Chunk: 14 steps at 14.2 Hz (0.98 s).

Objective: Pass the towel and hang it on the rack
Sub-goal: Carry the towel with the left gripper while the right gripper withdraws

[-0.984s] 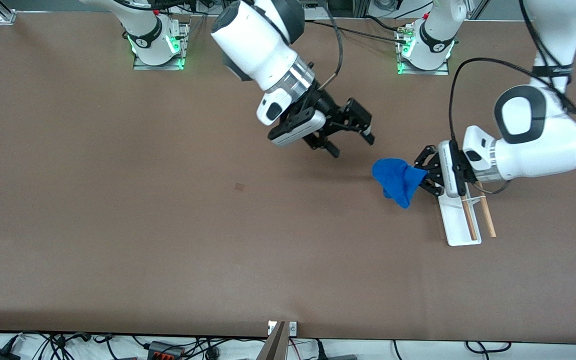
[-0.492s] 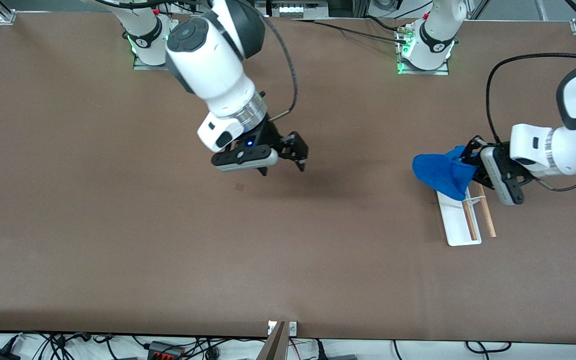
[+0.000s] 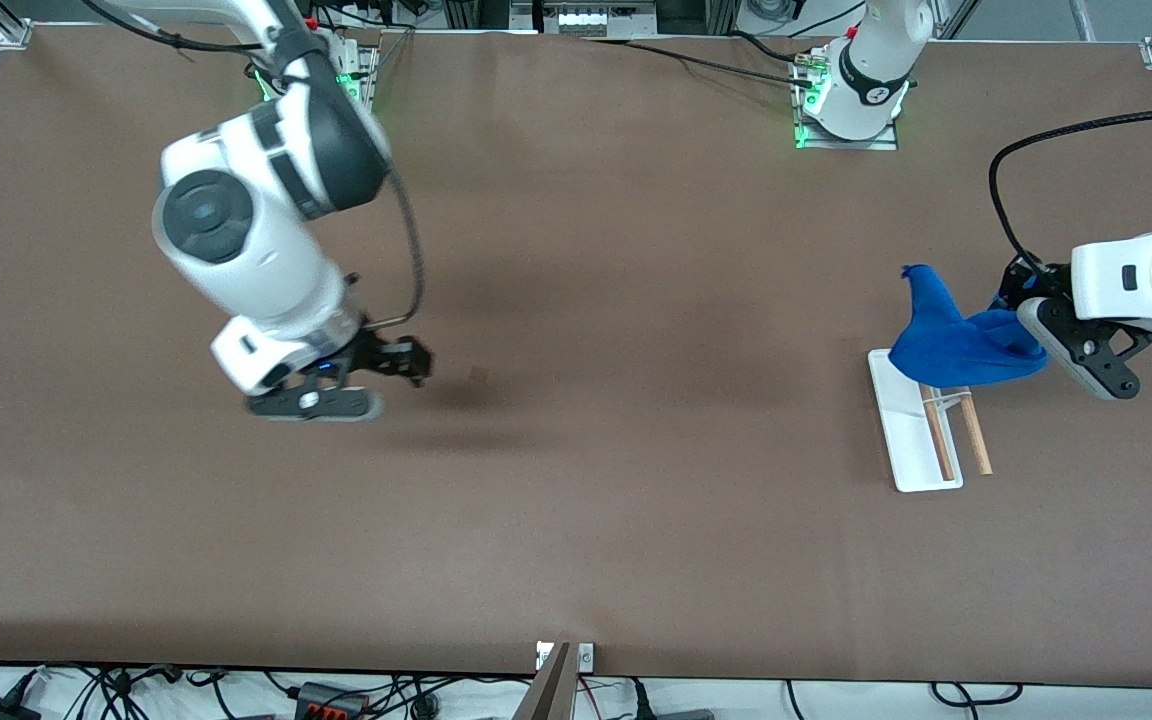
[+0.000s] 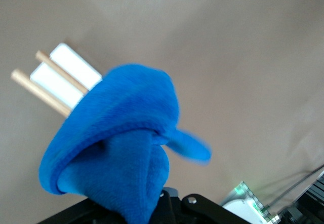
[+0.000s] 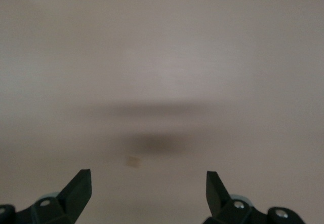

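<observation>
My left fingers (image 3: 1021, 322) pinch the towel (image 3: 956, 340) in the air above the rack's (image 3: 911, 455) end that lies farther from the front camera. The rack stands on the counter (image 3: 636, 520) toward the left arm's end, about midway between the base edge and the camera edge. My right fingers (image 3: 406, 365), spread apart, hang over bare counter toward the right arm's end, well apart from the rack.

Even overhead light fell on the brown desk (image 3: 576, 520), with soft shadows under the right arm (its casing smeared by motion). The right wrist view was hazy and washed out; in the left one the towel (image 4: 116, 143) blurred at its tip.
</observation>
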Each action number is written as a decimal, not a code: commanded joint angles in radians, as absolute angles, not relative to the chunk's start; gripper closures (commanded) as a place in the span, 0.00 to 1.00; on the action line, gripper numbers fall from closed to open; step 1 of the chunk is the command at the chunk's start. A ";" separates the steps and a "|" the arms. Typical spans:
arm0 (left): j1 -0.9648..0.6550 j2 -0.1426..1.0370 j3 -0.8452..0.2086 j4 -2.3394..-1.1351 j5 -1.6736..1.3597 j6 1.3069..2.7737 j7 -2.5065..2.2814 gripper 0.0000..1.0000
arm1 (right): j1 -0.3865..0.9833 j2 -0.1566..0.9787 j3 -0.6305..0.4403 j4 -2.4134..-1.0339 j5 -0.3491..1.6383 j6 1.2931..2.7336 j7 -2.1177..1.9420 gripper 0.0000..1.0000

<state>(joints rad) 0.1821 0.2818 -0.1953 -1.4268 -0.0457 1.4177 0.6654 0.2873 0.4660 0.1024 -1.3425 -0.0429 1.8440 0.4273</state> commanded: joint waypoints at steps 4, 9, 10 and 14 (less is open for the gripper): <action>0.167 0.299 -0.207 -1.361 -0.008 1.252 0.427 1.00 | 0.156 0.353 0.060 -1.331 -0.055 1.686 0.209 0.00; 0.160 0.324 -0.209 -1.210 -0.052 1.092 0.045 0.98 | -0.001 0.270 0.029 -1.347 -0.032 1.577 -0.033 0.00; 0.167 0.328 -0.207 -1.212 -0.107 1.092 -0.033 0.98 | -0.026 0.267 0.029 -1.347 -0.029 1.571 -0.052 0.00; 0.164 0.373 -0.202 -1.212 -0.189 1.133 -0.095 1.00 | -0.032 0.235 0.025 -1.362 -0.032 1.563 -0.040 0.00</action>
<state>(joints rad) 0.1701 0.3253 -0.2032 -1.2570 -0.1537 1.1260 -0.0636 -0.0358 0.2785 0.0192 -1.3231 -0.0411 1.5648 -0.0386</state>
